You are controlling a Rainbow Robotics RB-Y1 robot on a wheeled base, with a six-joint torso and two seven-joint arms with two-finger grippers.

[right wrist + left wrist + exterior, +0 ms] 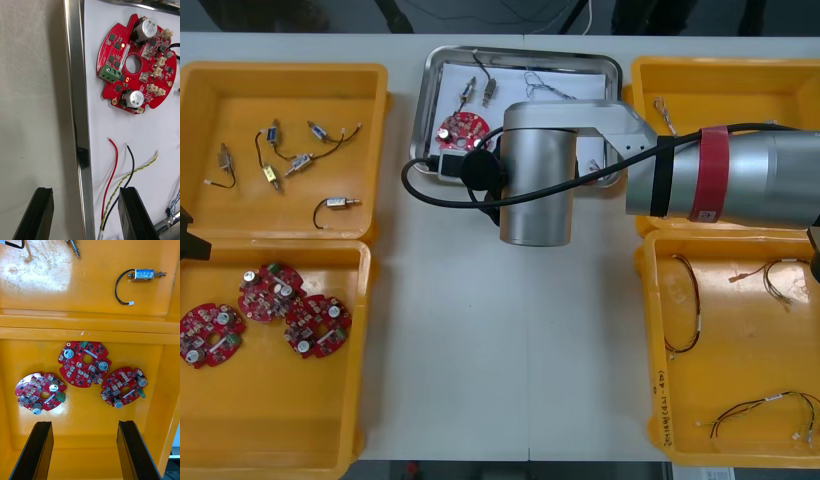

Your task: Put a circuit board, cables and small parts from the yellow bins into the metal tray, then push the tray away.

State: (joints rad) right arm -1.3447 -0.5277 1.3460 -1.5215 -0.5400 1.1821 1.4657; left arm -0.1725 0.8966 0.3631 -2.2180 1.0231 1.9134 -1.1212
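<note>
The worktop (480, 350) is pale and plain, and a faint seam runs down its middle toward the near edge. Seen close in the right wrist view, its surface is matte, with a few small dark specks. Beyond the far edge lies a dark floor (300, 12). Thin pale cords (510, 15) loop across it, and two black bars (393, 14) slant there too, though what they are cannot be told. Under the near edge runs a dark strip (510, 472).

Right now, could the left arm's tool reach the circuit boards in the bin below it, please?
Probably yes: the left tool hangs open over the yellow bin, and three circuit boards lie uncovered just ahead of it, with nothing between.
</note>
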